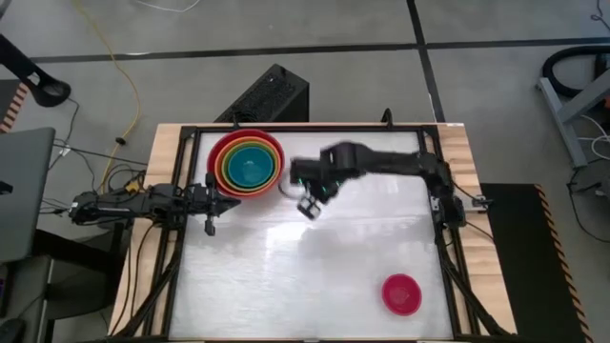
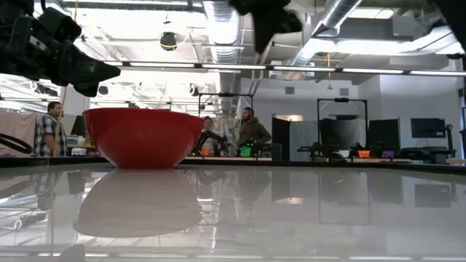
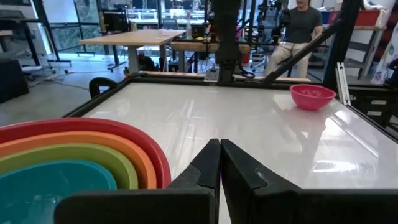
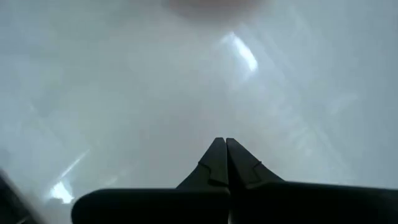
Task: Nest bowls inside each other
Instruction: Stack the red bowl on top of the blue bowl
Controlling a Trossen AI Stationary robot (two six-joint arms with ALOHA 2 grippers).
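A nest of bowls (image 1: 246, 164) stands on its red bowl's base at the table's far left: red outermost, then orange, lime green and teal (image 3: 43, 186). In the low view only the red bowl (image 2: 142, 135) shows. A magenta pink bowl (image 1: 401, 293) sits alone, upright, near the right front corner (image 3: 312, 95). My right gripper (image 1: 310, 207) hangs in the air just right of the nest, pointing steeply down at bare table, shut and holding nothing (image 4: 225, 155). Level at the table's left edge, my left gripper (image 1: 234, 201) waits beside the nest, shut (image 3: 220, 163).
The white glossy tabletop (image 1: 315, 276) lies between the nest and the pink bowl. A black frame (image 1: 448, 257) runs along the table's sides. People stand in the room beyond the far edge (image 2: 251, 131).
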